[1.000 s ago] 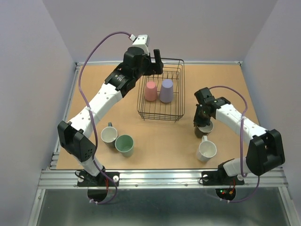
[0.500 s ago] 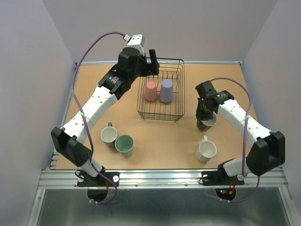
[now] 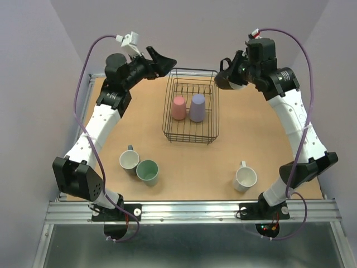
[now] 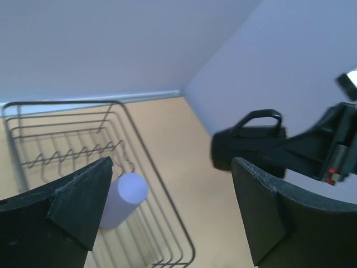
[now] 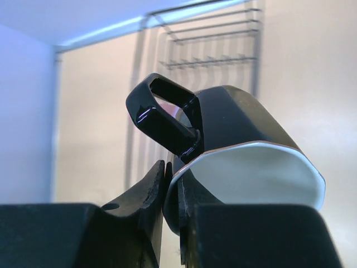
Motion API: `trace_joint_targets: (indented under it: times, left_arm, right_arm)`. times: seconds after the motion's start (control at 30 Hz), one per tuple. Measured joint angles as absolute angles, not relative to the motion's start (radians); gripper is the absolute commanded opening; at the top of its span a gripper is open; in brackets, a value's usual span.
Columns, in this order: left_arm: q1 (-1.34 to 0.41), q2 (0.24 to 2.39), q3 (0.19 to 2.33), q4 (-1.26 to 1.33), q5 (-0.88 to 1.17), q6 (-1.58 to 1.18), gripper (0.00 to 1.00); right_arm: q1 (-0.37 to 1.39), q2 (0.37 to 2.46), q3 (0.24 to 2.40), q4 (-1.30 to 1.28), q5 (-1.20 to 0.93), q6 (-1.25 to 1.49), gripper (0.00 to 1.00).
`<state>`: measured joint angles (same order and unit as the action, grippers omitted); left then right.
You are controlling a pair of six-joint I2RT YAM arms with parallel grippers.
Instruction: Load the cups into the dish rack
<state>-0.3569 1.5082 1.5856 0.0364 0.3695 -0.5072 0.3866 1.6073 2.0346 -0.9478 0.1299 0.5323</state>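
Observation:
The black wire dish rack (image 3: 191, 133) stands at mid-table with a pink cup (image 3: 178, 108) and a lavender cup (image 3: 197, 107) upside down inside. My right gripper (image 3: 230, 74) is shut on the rim of the dark brown mug (image 3: 224, 82), held high by the rack's far right corner; in the right wrist view the gripper (image 5: 173, 181) pinches the mug (image 5: 240, 131) next to its handle. My left gripper (image 3: 163, 60) is open and empty, high by the rack's far left corner. In the left wrist view, the left gripper (image 4: 173, 190) looks down at the lavender cup (image 4: 125, 198), the rack (image 4: 125, 120) and the held mug (image 4: 251, 148).
A grey-blue mug (image 3: 129, 159) and a pale green cup (image 3: 148, 171) sit side by side at the near left. A white mug (image 3: 245, 177) sits at the near right. Lavender walls close in the table's back and sides.
My right arm lifted the dark brown mug off the table and carried it up and back toward the rack's far right. My left arm rose a little and turned, staying by the rack's far left corner.

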Motion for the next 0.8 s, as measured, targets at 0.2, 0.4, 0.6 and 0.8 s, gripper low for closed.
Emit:
trace_joint_targets:
  times: [0.2,0.4,0.6,0.8]
  left_arm:
    - [-0.214,1.459,1.252,0.717,0.667,-0.903,0.98]
    - [-0.202,1.470,1.137,1.118,0.762,-1.183,0.96]
    - [-0.202,1.491,1.103,1.242,0.784,-1.283,0.95]
    - [-0.202,1.513,1.103,1.256,0.788,-1.276,0.96]
  right_arm:
    - [0.372,1.654,2.051,-0.701,-0.186,0.722,0.01]
    - [0.366,1.652,1.906,-0.234,-0.439,1.022,0.00]
    - [0.366,1.656,1.632,0.266,-0.583,1.392,0.00]
    - [0.366,1.684,1.588,0.452,-0.637,1.560,0.01]
